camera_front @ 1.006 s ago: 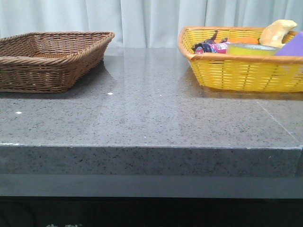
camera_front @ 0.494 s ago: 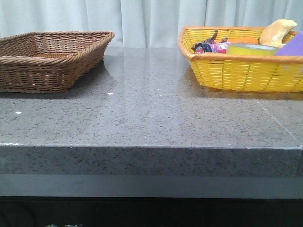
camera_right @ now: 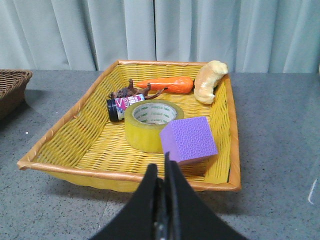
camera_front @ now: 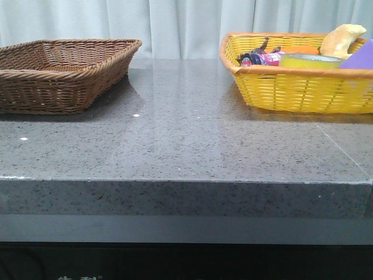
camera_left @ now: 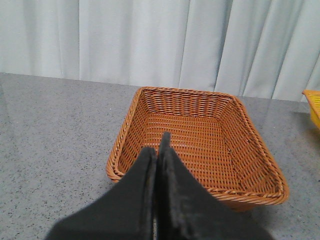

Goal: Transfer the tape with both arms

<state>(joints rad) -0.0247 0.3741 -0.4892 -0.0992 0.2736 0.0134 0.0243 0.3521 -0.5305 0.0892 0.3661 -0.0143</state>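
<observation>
The tape (camera_right: 147,124), a wide translucent yellow roll with a white core and green lettering, lies flat in the yellow basket (camera_right: 65,136); in the front view only its top edge (camera_front: 309,60) shows above the basket (camera_front: 303,90) wall. My right gripper (camera_right: 161,167) is shut and empty, hovering short of the basket's near rim, in line with the tape. My left gripper (camera_left: 159,145) is shut and empty, above the near rim of the brown wicker basket (camera_left: 250,145). Neither arm shows in the front view.
The brown basket (camera_front: 64,73) sits at the table's back left and holds nothing. Beside the tape lie a purple block (camera_right: 189,140), a carrot (camera_right: 165,85), a pale bread-like piece (camera_right: 209,81) and a small dark can (camera_right: 122,106). Grey stone tabletop (camera_front: 186,134) spans between the baskets.
</observation>
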